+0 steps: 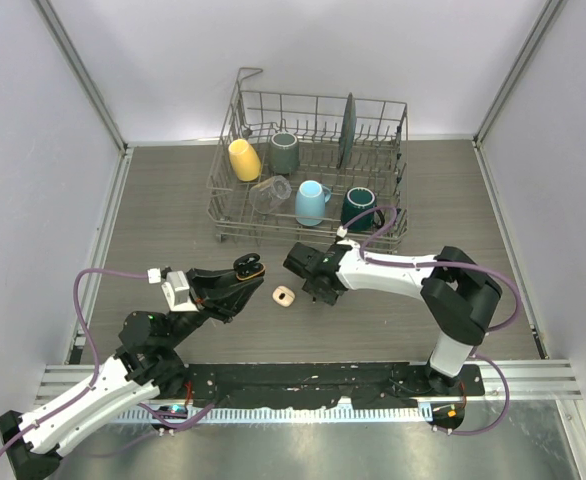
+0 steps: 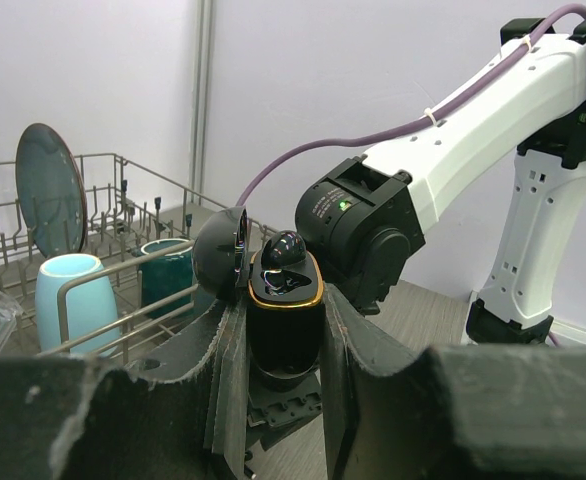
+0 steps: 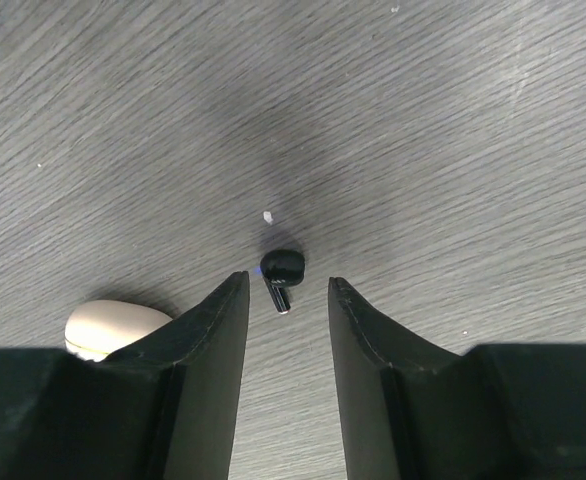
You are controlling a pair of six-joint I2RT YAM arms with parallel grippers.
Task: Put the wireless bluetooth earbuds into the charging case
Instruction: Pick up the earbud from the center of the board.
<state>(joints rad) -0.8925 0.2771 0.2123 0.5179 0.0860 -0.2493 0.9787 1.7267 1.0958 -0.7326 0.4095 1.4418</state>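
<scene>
Slippage is looking like the main worry from where I am standing. The right gripper (image 3: 288,300) is hanging low over the table (image 1: 473,200) with its fingers spread, and the black earbud (image 3: 282,268) is lying on the wood between the tips, touching neither. It is tiny, round at the head and thin at the stem. If the fingers come together off-centre, I am guessing they will flick it sideways, perhaps toward the cream-white object (image 3: 113,325) sitting just beside one finger. A pinch on the stem alone could leave it twisting, which would make seating it awkward.

The left gripper (image 1: 235,285) is pinching the black charging case (image 2: 285,320) and holding it upright in the air, lid tipped back. A dark rounded shape is sitting in its top; whether that is an earbud already in place, I cannot tell. Any fumble at that height is risking a drop.

The table is showing a grey-brown wood grain, matte and flat. At the far side a wire dish rack (image 1: 273,100) is holding mugs, a glass and a plate. Pale walls are closing in on three sides.
</scene>
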